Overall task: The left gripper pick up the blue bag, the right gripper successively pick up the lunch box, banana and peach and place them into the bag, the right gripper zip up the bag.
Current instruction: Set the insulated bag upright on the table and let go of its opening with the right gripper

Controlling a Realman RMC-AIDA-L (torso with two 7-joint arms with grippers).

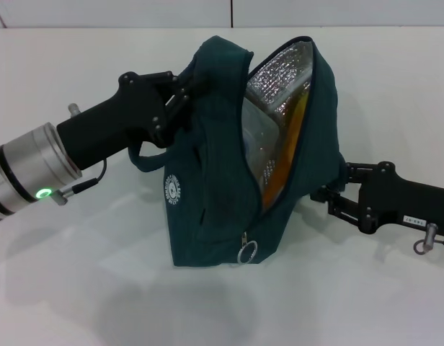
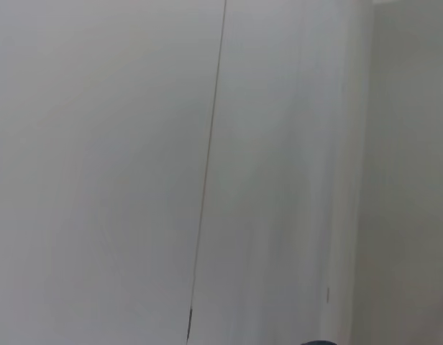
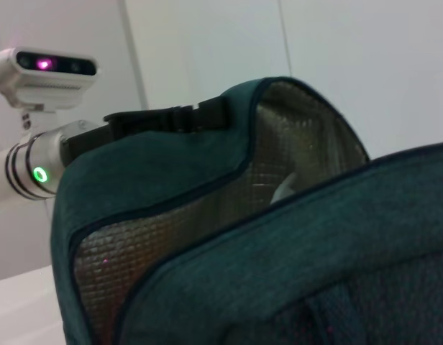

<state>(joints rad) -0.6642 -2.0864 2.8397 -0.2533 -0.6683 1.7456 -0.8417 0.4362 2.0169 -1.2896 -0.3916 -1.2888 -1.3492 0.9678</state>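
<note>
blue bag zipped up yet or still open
Open. The blue bag gapes along its top, silver lining and yellow contents showing; the ring pull sits at the low end.

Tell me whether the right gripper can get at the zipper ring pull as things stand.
Probably yes. The ring pull hangs exposed on the blue bag, nothing covering it. The right gripper sits against the bag's right side, so it must come around. The left gripper holds the top.

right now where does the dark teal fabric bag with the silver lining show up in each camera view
Head view: the dark teal fabric bag stands at centre on the white table, mouth unzipped, between the left gripper at its top and the right gripper.
Left wrist view: only a dark sliver at the bottom edge, too little to identify.
Right wrist view: the bag fills the frame, close up.
Shared landmark: the silver quilted lining.
</note>
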